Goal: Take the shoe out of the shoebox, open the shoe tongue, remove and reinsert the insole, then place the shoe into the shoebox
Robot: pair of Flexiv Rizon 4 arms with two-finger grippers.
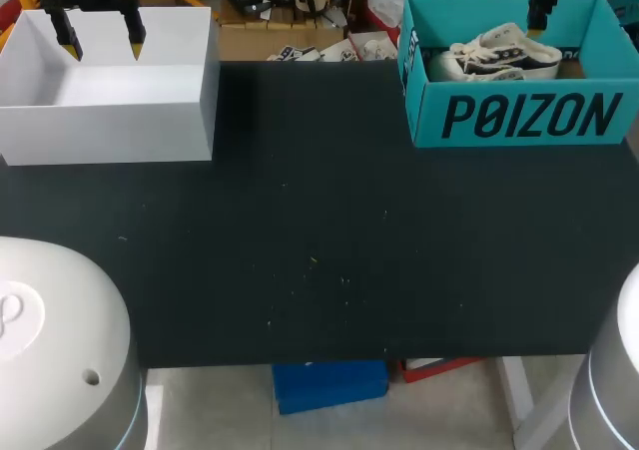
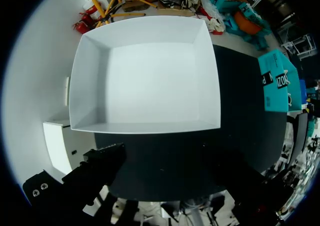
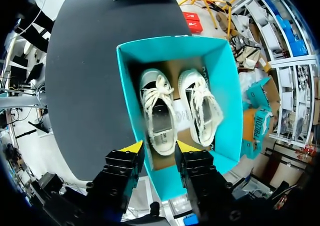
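- Pair of white lace-up shoes (image 3: 159, 117) inside the teal shoebox (image 3: 227, 103). They lie side by side on their soles, openings up, with loose laces across the tongues. Brown card shows on the shoebox floor around them.
- The shoebox is open-topped and sits at the far right corner of the black table (image 1: 319, 260), with its printed wall turned toward me.
- The toes point away from the shoebox's outer end wall, toward the far side of the table where a white box (image 1: 110, 121) stands.
- My right gripper (image 3: 159, 148) hangs straight above the shoebox, over the heel end of the shoe nearer the printed wall. Its yellow-tipped fingers (image 3: 131, 147) stand apart and grip nothing.
- The white box is well apart from the shoebox, at the opposite far corner. It is also open-topped, and I see only its plain white inside.
- My left gripper (image 1: 101, 36) hovers over the white box, the whole table width away from the shoebox. In the head view its two yellow tips are spread with nothing between them. In its own wrist view I only make out dark finger bodies.
- A few pale specks dot the table top between the shoebox and the white box.
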